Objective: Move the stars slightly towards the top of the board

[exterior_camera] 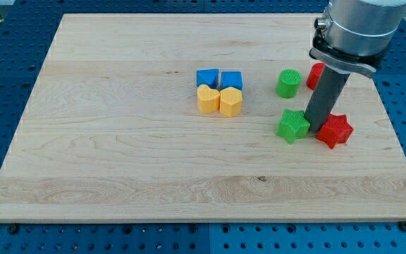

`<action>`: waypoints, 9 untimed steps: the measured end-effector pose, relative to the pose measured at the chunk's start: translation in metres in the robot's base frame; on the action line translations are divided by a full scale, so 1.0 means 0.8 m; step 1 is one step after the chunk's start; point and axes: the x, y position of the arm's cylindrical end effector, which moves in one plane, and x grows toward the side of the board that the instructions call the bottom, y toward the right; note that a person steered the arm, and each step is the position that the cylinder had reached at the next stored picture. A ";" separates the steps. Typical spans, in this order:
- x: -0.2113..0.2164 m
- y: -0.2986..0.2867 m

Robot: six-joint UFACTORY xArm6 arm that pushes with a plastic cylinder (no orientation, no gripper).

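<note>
Camera view: tool tip [318, 130] down on desk [118, 155], between green star [292, 125] at its left and red star [335, 130] at its right, touching both, holding nothing; stars right of centre.

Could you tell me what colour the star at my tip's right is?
Red star, beside my tip, camera view.

the arm [361, 25] is showing as a wide cylinder of light grey metal at the view's top right. a dark clamp ring [344, 58] is going around its lower edge, with a small bolt sticking out on the ring's left side. below the ring, a straight dark grey rod [328, 99] is running down, ending in my tip [316, 131].
</note>
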 end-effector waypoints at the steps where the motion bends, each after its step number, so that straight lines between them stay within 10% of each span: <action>1: 0.010 0.000; 6: 0.067 0.045; 9: 0.047 -0.046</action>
